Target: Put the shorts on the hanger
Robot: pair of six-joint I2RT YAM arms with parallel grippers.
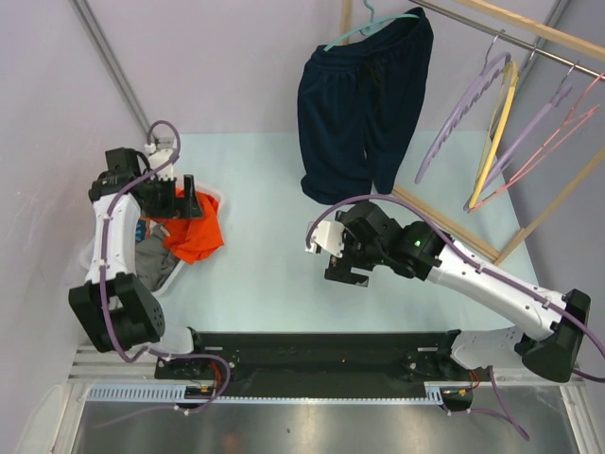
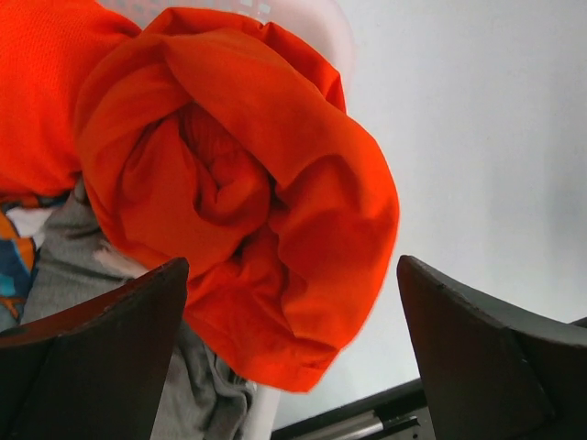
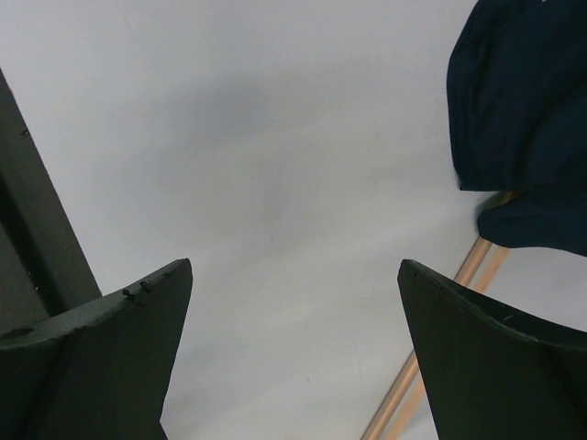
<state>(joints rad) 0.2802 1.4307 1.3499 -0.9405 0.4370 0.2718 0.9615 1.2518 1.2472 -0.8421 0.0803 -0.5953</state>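
**Position.** The shorts lie bunched over the far-right rim of a white basket at the left of the bench, on top of a grey garment. The left hand hangs over them, released, its fingers spread wide either side of the orange bundle with nothing clamped. The right hand is also released and empty, over bare bench near the middle. The hanger hangs on the metal rail at the far right, well apart from the shorts.

**Risks.**
- The shorts are rolled on themselves. A pinch taken here would probably seize several layers, so they would lift as a lump that will not open over a hanger arm.
- The grey garment touches the bundle underneath and may be caught and dragged out with it.
- The hanger hangs free and close to a yellow hanger, so pushing on it could swing or unhook it.

**Not established.**
- Waistband and drawstring are not visible.
- The basket's other contents are mostly covered.
- A second pale purple hanger hangs further right, so the choice of hanger is not certain.
- The hanger hooks are too small to check.
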